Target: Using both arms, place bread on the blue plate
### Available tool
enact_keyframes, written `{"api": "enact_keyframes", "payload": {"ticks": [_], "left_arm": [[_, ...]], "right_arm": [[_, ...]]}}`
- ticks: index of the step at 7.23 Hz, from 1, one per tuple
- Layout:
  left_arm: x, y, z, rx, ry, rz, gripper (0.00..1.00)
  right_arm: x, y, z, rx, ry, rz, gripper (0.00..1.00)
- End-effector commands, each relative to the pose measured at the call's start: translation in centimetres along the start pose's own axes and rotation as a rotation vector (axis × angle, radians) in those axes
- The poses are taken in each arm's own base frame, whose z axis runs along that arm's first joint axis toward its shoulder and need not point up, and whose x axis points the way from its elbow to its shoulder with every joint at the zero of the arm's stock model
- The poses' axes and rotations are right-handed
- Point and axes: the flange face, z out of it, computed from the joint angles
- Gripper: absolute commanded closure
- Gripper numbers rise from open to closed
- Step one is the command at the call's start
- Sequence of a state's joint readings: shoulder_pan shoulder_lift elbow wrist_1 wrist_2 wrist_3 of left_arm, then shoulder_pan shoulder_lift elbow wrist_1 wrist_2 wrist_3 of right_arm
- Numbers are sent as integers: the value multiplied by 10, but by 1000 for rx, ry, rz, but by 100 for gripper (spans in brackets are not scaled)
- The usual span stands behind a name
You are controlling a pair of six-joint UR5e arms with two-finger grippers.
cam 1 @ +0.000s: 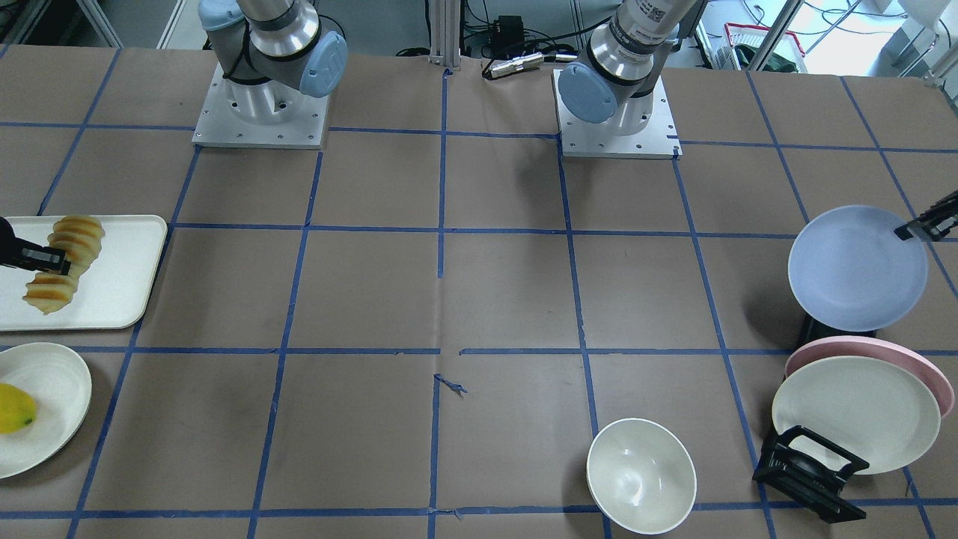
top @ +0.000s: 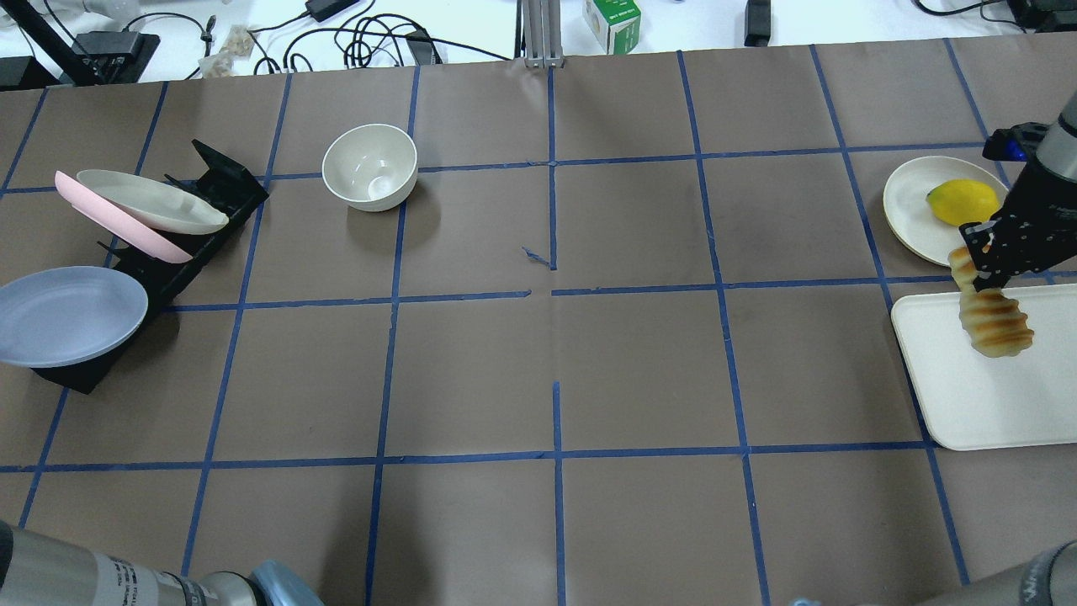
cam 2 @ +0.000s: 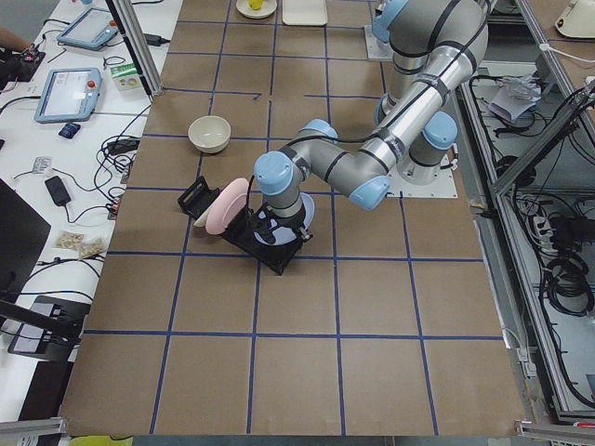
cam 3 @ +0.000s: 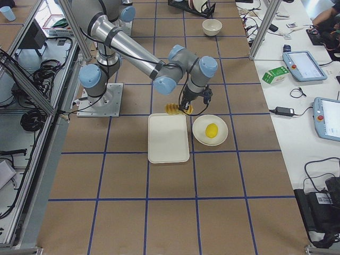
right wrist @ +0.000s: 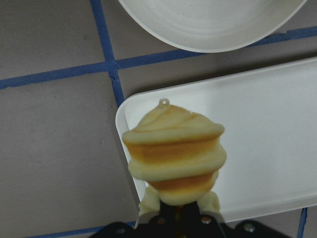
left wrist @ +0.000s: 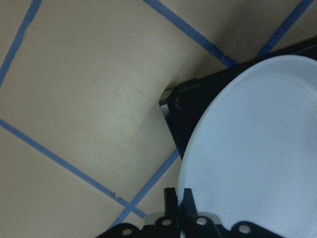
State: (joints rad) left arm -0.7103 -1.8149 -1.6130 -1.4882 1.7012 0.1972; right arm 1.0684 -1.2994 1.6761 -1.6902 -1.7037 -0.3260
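Note:
The bread (top: 993, 324), a row of pale-yellow slices with orange crusts, hangs bent from my right gripper (top: 983, 273), which is shut on its middle. It is held above the near corner of the white tray (top: 976, 396). It also shows in the right wrist view (right wrist: 173, 148) and the front-facing view (cam 1: 66, 262). The blue plate (cam 1: 853, 269) lies tilted over the end of the black rack (top: 210, 181). My left gripper (cam 1: 909, 230) is shut on its rim; the plate fills the right side of the left wrist view (left wrist: 252, 148).
The rack holds a pink plate (cam 1: 898, 352) and a cream plate (cam 1: 853, 412). A cream bowl (top: 370, 167) stands further along. A cream plate (top: 913, 206) with a yellow fruit (top: 963, 202) sits beside the tray.

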Motion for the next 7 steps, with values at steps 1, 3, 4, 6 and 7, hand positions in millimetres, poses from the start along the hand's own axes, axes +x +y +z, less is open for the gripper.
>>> {"api": "enact_keyframes", "payload": {"ticks": [1,3,4,6,7], "left_arm": [[16,58,-25,-119,32,-13,100],[85,97,0,-203,247,33,100],[130,115,27,-238,272,82,100],[220,138,57,-222,383,183,100],[272,159,66,-181,413,280,100]], "right_arm": [[-4,5,-7,-7,-5,4,100],[-14,12,-13,-8,-77,49,100],[-19,14,-14,-14,-77,43,100],[-32,14,-14,-23,-64,20,100],[-34,14,-13,-26,-64,17,100]]}}
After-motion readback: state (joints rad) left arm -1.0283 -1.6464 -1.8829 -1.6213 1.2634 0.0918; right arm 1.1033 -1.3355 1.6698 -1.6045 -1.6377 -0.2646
